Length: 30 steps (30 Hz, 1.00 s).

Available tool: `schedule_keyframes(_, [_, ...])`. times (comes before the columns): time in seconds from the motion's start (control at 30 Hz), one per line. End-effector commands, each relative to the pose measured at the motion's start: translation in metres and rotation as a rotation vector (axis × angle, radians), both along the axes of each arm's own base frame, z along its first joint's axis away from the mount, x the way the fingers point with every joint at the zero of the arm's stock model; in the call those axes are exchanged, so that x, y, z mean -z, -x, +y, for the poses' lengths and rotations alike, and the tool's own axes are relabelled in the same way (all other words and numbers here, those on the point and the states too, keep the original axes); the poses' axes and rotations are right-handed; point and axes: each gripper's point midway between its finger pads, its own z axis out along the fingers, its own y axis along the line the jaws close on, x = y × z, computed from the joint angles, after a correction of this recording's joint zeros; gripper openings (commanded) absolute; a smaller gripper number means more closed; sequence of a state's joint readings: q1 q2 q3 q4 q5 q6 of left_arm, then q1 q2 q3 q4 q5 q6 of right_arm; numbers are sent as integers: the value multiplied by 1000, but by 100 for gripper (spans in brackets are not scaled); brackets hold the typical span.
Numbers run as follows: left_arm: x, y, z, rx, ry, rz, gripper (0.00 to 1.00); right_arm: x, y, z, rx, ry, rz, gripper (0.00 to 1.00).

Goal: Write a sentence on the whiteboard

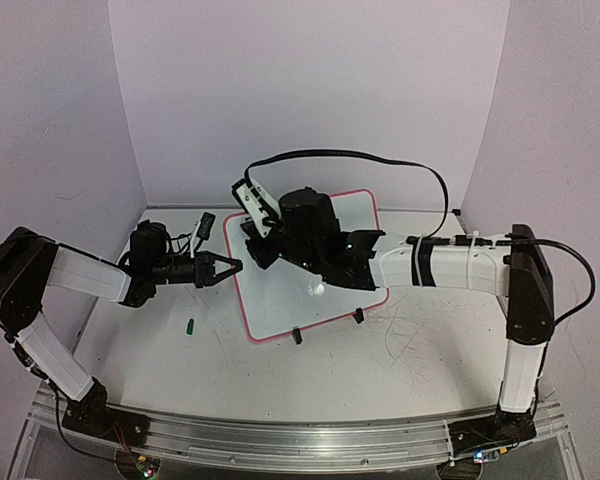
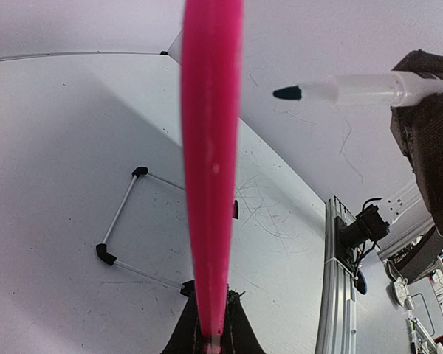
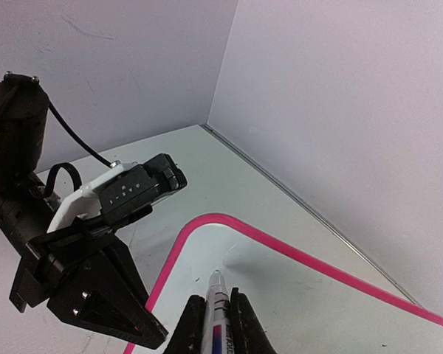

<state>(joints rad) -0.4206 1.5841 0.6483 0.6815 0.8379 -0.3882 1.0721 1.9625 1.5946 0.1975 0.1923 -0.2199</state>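
Whiteboard is lying in the middle of the table, turned a bit askew. You can see part of its pink-red rim and two small black clip feet on the near edge. The left tool comes in from the left and is clamped tight on the board's left edge. In the left wrist view the rim runs straight up out of the closed jaws, so it's definitely got hold of the board itself. The right tool reaches across from the right and hangs over the far-left part of the board. It's pinched shut around a marker with a clear white barrel and some coloured print on it. The dark green tip sticks out past the fingers and points toward the board's rounded far-left corner. Honestly can't tell whether the tip is touching the surface or just floating above it. The bit of board around the tip is plain white in the right wrist view. The two tools are close together, the left one just beside the corner the marker is aimed at. A small green cap-looking thing lies on the table just left of the board, near its front corner. Faint grey scribbles cover the table on the right.
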Motion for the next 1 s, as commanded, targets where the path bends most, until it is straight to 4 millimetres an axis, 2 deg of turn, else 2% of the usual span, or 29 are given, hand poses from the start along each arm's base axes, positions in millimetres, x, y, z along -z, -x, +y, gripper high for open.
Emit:
schedule_keyframes(0.0, [-11,-8,-2,-24,-19,-78,0,-23,-3,9,-3,-63,-40,0])
schedule_keyframes(0.97, [-11,-8,-2,-22,-19,-77,0,-16,-11,13,26,-54,-44,0])
